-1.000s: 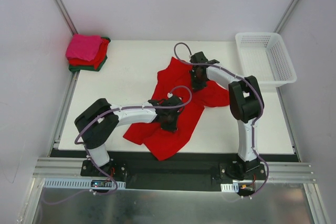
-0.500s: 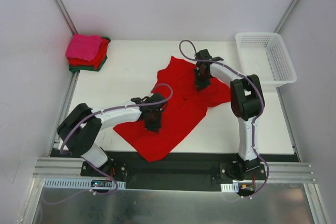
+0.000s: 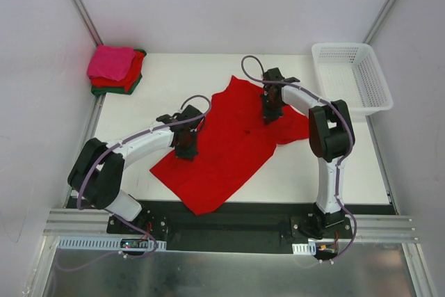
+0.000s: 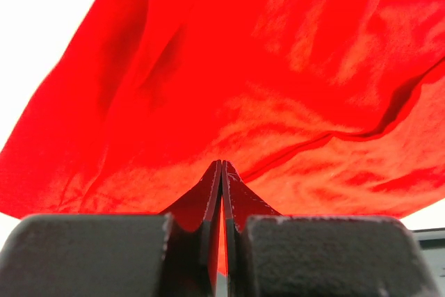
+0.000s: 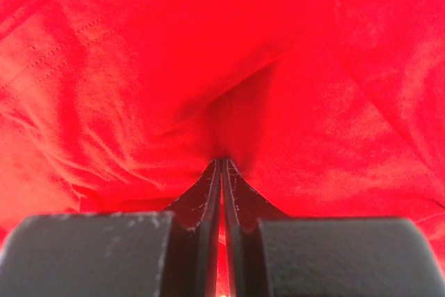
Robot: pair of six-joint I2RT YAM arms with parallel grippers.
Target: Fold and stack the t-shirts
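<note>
Bright, even light, faint shadows. Ahead of the left tool [image 4: 221, 166] and right tool [image 5: 221, 163] the bright red cloth t-shirt [image 4: 299, 60] oversaturates; the white desk [image 4: 35, 19] blows out.

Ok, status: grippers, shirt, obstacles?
Left gripper shut just above red t-shirt. Right gripper shut on it. Shirt spread on table. Folded stack well apart.

White table [image 3: 174, 85], bright red t-shirt [image 3: 229, 147] spread across its centre, folded stack of t-shirts [image 3: 115, 69] at far left corner, hot pink uppermost, white lattice basket [image 3: 341, 45] at far right corner
</note>
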